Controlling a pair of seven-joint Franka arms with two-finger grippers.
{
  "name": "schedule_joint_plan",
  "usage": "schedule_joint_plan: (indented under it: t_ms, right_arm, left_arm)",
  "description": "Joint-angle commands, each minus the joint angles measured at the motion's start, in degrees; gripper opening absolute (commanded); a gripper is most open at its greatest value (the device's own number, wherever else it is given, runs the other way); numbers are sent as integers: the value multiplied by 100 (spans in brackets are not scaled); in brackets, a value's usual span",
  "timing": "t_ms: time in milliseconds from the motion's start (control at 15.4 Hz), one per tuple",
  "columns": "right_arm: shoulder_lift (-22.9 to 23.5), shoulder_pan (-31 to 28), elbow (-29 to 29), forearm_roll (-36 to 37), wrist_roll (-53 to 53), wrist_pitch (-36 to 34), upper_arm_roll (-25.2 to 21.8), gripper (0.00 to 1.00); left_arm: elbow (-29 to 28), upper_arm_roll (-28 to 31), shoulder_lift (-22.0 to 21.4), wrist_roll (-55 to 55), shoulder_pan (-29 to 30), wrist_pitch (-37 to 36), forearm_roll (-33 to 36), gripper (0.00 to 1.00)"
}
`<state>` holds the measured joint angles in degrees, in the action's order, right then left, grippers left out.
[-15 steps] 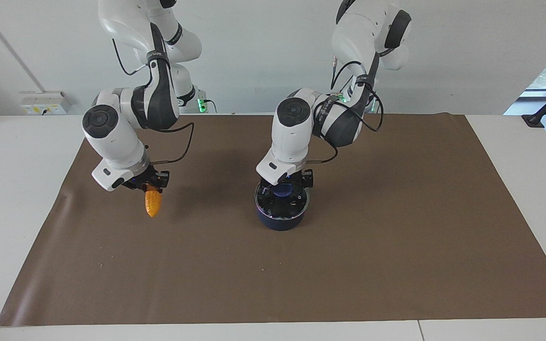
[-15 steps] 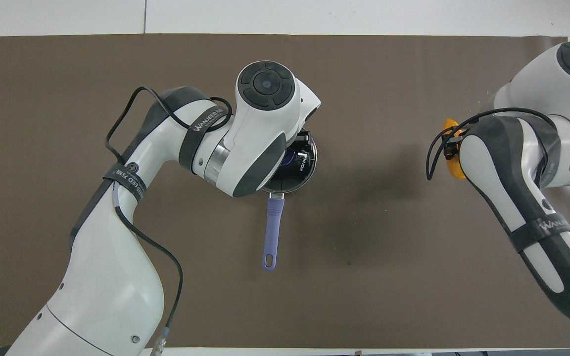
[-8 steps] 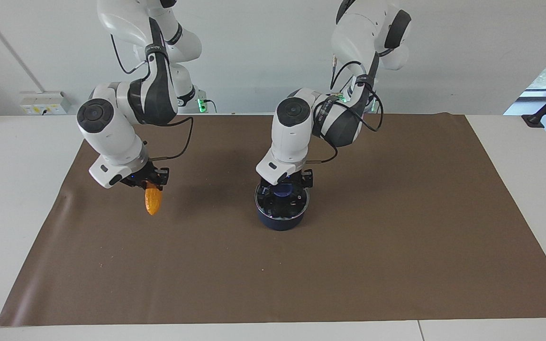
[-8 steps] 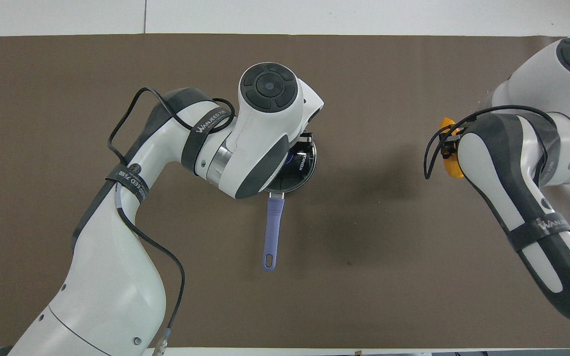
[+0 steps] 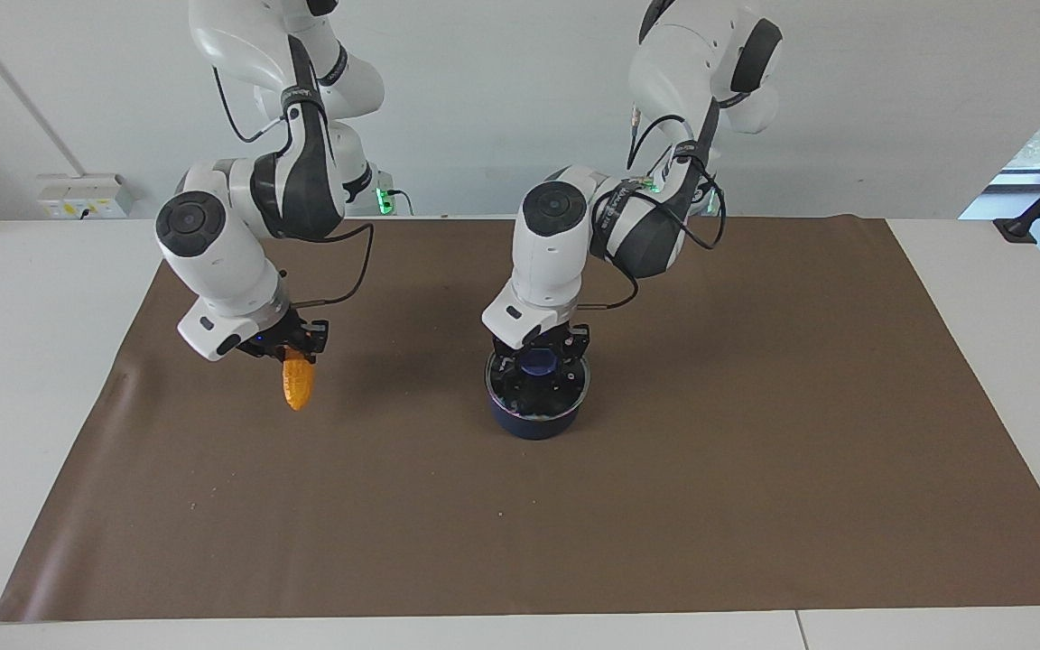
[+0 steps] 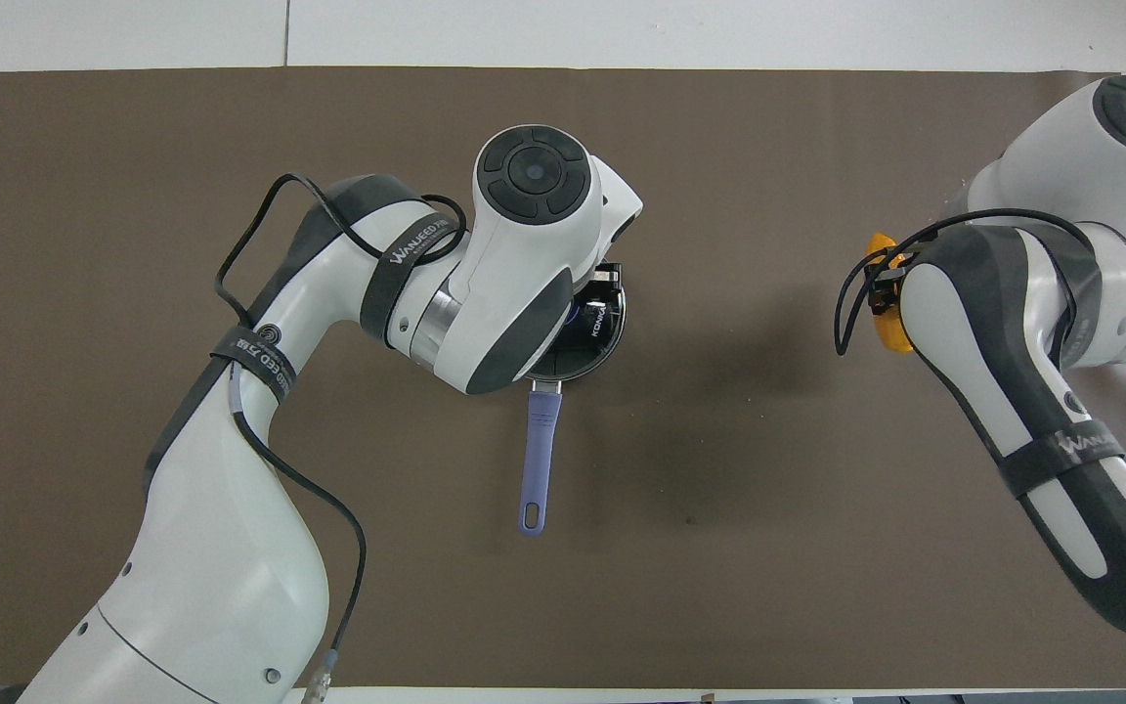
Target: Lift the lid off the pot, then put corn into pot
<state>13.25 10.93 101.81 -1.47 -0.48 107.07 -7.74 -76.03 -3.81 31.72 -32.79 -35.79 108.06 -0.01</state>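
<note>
Since the earlier frames the left gripper (image 5: 540,354) has stayed at the lid (image 5: 538,384), and the right arm has shifted a little toward the pot (image 5: 535,417) with the corn (image 5: 297,383). Facing view: the pot stands mid-mat; its lid appears seated on the rim, the left gripper's fingers closed around the blue-purple knob (image 5: 538,363). At the pot's 9 o'clock, well apart, the right gripper (image 5: 296,347) pinches the cob's upper end, cob hanging tip-down above the mat (image 5: 755,506). Overhead view: the left arm covers most of the pot (image 6: 590,344); the handle (image 6: 538,460) points to 6 o'clock, toward the robots. The corn (image 6: 886,318) shows at 3 o'clock, partly hidden by the right arm. Judged progress: corn secured, knob gripped; lid removal and corn placement remain.
</note>
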Motion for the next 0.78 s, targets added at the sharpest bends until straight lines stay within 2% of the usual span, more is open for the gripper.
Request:
schedule_joint_plan:
  t_ms: [0, 194, 453, 583, 712]
  right_arm:
    - [11, -20, -82, -82, 39, -81, 36, 0]
    - [37, 84, -283, -108, 109, -177, 97, 0]
    - [327, 637, -1178, -196, 960, -546, 124, 0]
    - [599, 1163, -1688, -240, 1723, -564, 150, 0]
    - [1046, 1489, -2267, -275, 2330, -599, 307, 0]
  left_arm:
    - [53, 100, -226, -43, -34, -328, -262, 0]
    - [106, 135, -762, -34, 141, -644, -508, 0]
    - [97, 135, -1334, 167, 905, -1321, -500, 0]
    - [45, 135, -1615, 937, 1492, -1768, -518, 0]
    - [-60, 126, -1704, 1763, 2160, -2068, -492, 0]
